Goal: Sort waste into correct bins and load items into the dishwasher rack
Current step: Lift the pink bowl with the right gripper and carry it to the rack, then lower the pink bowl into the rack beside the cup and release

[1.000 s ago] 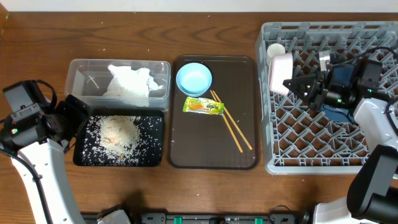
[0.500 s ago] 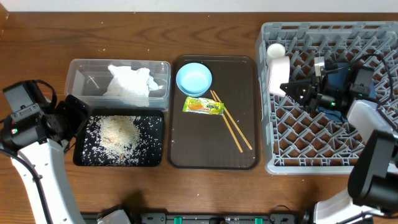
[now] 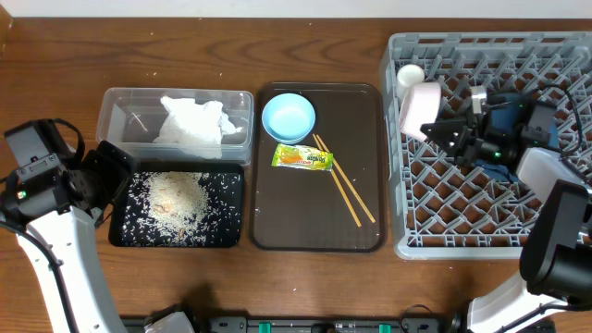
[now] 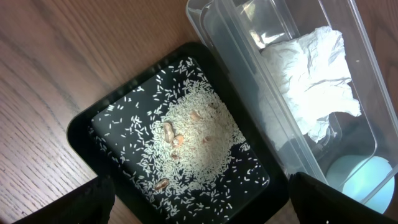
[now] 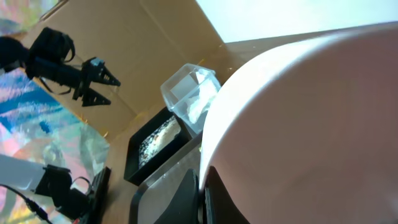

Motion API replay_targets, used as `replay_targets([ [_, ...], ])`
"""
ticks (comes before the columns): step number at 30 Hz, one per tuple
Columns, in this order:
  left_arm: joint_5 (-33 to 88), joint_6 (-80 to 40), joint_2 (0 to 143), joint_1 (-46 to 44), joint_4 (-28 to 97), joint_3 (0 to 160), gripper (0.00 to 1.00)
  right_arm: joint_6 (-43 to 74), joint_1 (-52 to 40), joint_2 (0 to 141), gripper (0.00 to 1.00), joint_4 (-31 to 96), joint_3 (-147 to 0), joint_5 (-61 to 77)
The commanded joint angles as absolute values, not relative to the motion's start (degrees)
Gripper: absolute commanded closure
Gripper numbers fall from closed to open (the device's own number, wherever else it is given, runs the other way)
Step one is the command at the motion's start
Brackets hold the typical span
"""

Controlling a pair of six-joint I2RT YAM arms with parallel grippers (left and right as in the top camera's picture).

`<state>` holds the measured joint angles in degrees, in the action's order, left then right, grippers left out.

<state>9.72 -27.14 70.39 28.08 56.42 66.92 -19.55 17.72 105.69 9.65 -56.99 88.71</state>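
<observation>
The white bowl (image 3: 417, 108) stands on edge at the left end of the grey dishwasher rack (image 3: 490, 236), below the cream cup (image 3: 410, 74). My right gripper (image 3: 440, 129) is shut on the bowl's rim; the bowl (image 5: 311, 124) fills the right wrist view, with the fingers (image 5: 202, 194) pinching it. A dark-blue plate (image 3: 504, 172) shows partly under that arm. The crumpled napkin (image 3: 192, 120) lies in the clear tub (image 3: 120, 104) and the rice (image 3: 176, 197) in the black tray (image 3: 233, 236). My left gripper (image 4: 199, 211) is open and empty over the black tray (image 4: 84, 130).
The brown serving tray (image 3: 319, 231) holds the light-blue bowl (image 3: 289, 117), the yellow-green wrapper (image 3: 302, 158) and the chopsticks (image 3: 344, 190). The rack's upright pegs surround my right gripper. Bare wooden table lies in front of the trays.
My right gripper has shifted and tilted the white bowl slightly at the rack's left end, still holding it. The left arm has not moved.
</observation>
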Motion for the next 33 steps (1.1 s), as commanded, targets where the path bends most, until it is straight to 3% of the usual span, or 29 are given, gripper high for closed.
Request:
replay_targets([
  [1, 9.4, -26.8, 70.4, 28.3, 56.5, 67.9, 0.08, -14.6, 17.6, 107.2, 0.99, 9.1, -56.6, 89.4],
  [10, 9.4, -26.8, 70.4, 28.3, 56.5, 67.9, 0.08, -11.1, 17.6, 107.2, 0.97, 7.0, -56.6, 89.4],
  [13, 9.4, -26.8, 70.4, 28.3, 56.5, 67.9, 0.08, -9.2, 18.4, 107.2, 0.79, 7.0, -56.6, 89.4],
  [16, 9.4, -26.8, 70.4, 28.3, 56.5, 67.9, 0.08, -6.0, 20.2, 107.2, 0.74, 7.0, -56.6, 89.4],
  [19, 9.4, -26.8, 70.4, 28.3, 56.5, 67.9, 0.08, -3.5, 22.3, 107.1, 0.55, 7.0, -56.6, 89.4],
  [27, 9.4, -26.8, 70.4, 28.3, 56.5, 67.9, 0.08, 4.3, 27.6, 105.6, 0.31, 6.6, -56.6, 85.9],
  [28, 9.4, -26.8, 70.4, 28.3, 56.5, 67.9, 0.08, 5.4, 28.0, 105.0, 0.01, 6.6, -56.6, 84.7],
  [33, 9.4, -26.8, 70.4, 28.3, 56.5, 67.9, 0.08, 10.1, 28.7, 99.6, 0.01, 6.6, -56.6, 76.4],
])
